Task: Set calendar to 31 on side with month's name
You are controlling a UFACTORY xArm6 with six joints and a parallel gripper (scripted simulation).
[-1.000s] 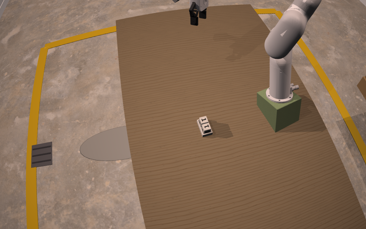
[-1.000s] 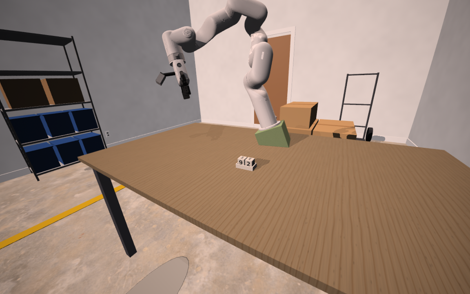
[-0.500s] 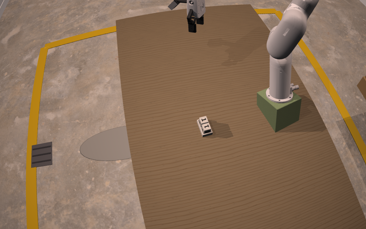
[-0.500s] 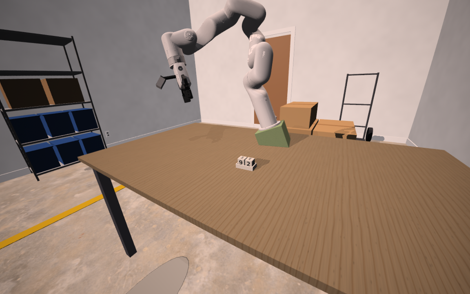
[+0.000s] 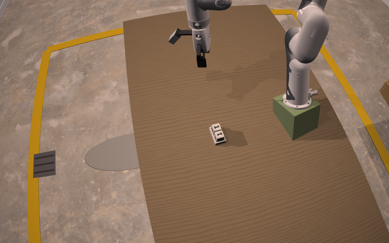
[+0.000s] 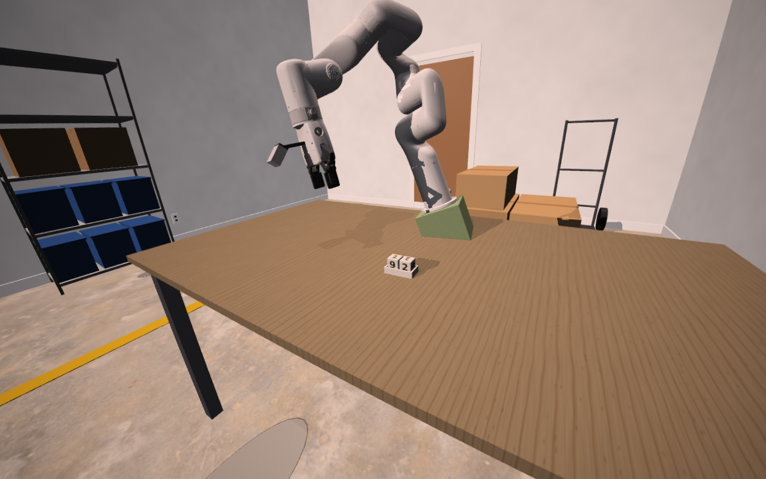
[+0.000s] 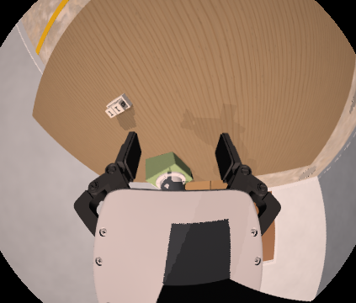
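Note:
A small pale tray [image 5: 213, 135] with two pale cubes side by side sits flat near the middle of the wooden table. In the exterior view the tray [image 6: 400, 270] shows a 9 on the left cube [image 6: 393, 262] and a 2 on the right cube [image 6: 407, 263]. From above, both top faces show a 1. The tray is small in the wrist view [image 7: 119, 106]. My gripper [image 5: 201, 61] is open and empty, high above the table's far part, well away from the tray. It also shows in the exterior view [image 6: 322, 176] and the wrist view [image 7: 179, 155].
The arm's green base block [image 5: 296, 115] stands on the table to the right of the tray. A shelf rack with blue bins [image 6: 76, 208] is off the table to the left. Cardboard boxes [image 6: 510, 196] and a hand truck stand behind the table.

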